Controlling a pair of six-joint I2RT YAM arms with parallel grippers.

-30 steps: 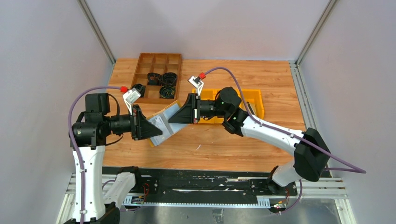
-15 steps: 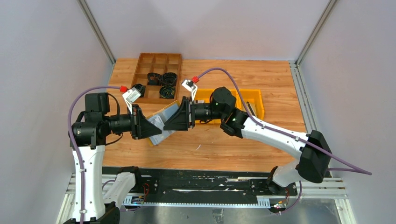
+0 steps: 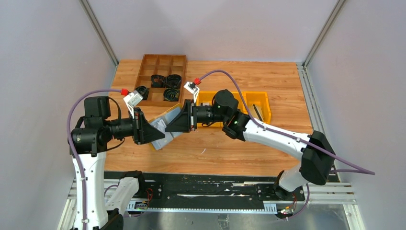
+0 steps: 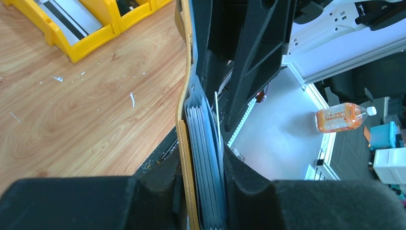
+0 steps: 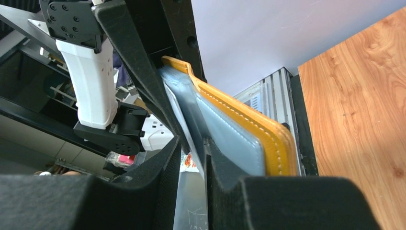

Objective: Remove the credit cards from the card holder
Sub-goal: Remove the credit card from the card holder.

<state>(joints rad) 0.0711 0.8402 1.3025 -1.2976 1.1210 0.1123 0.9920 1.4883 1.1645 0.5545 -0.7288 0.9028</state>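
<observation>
The card holder (image 3: 162, 125) is a mustard-yellow wallet with pale blue sleeves, held in the air above the table's front left. My left gripper (image 3: 154, 132) holds it; the left wrist view shows the yellow cover (image 4: 184, 120) and the stack of blue sleeves (image 4: 207, 172) pinched between my pads (image 4: 203, 203). My right gripper (image 3: 173, 125) meets the holder from the right. In the right wrist view its jaws (image 5: 191, 165) stand narrowly apart around a thin pale sheet at the holder's (image 5: 261, 132) edge. I cannot tell whether that sheet is a card or a sleeve.
Yellow plastic bins (image 3: 256, 103) stand behind the right arm, one also in the left wrist view (image 4: 91, 40). A brown wooden compartment tray (image 3: 163, 67) with black items sits at the back left. A metal rail (image 3: 215, 189) runs along the near edge.
My right gripper has moved left onto the holder's edge. My left gripper and the holder have barely moved; the gripper has opened slightly but still holds it.
</observation>
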